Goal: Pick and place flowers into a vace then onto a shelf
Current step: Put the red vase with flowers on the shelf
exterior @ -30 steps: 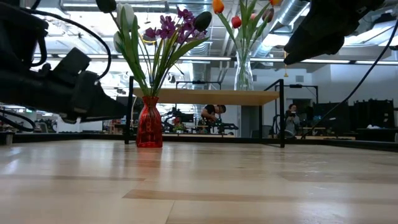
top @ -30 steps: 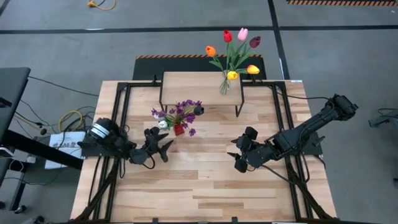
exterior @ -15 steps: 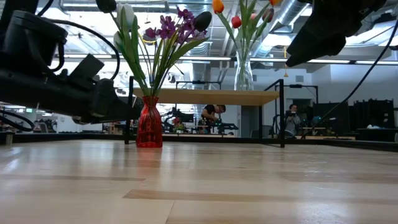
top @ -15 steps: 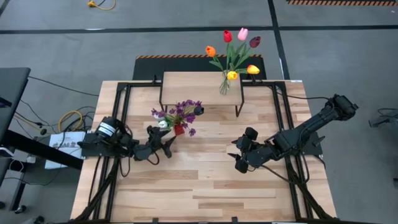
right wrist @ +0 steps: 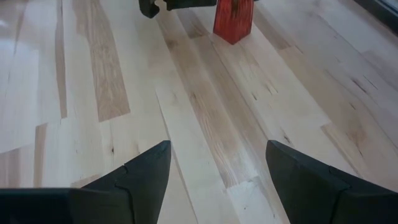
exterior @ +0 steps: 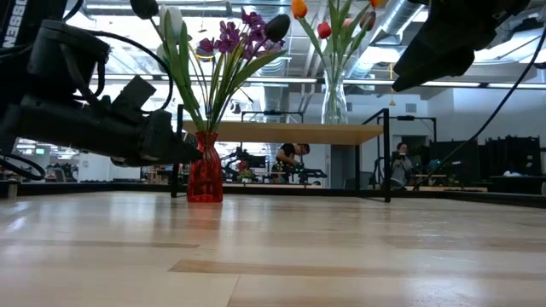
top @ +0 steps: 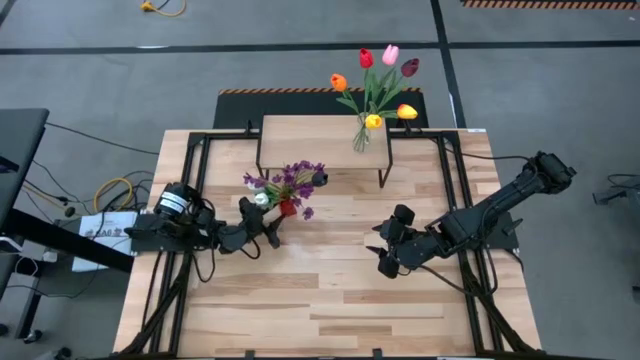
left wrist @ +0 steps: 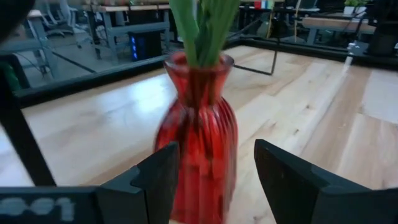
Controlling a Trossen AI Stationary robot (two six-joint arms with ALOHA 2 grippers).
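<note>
Ribbed red glass vase holding green stems, between left gripper jaws, released; right gripper jaws released.

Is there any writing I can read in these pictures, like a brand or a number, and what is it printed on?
"SEN": white letters reading upward on the left arm in the low view; the start of the word is cut off.
"001", roughly: blurred digits on the left gripper body in the left wrist view; not certain.
White sheet beside the table in the high view: dark print, too small to read.
Nothing else legible.
</note>
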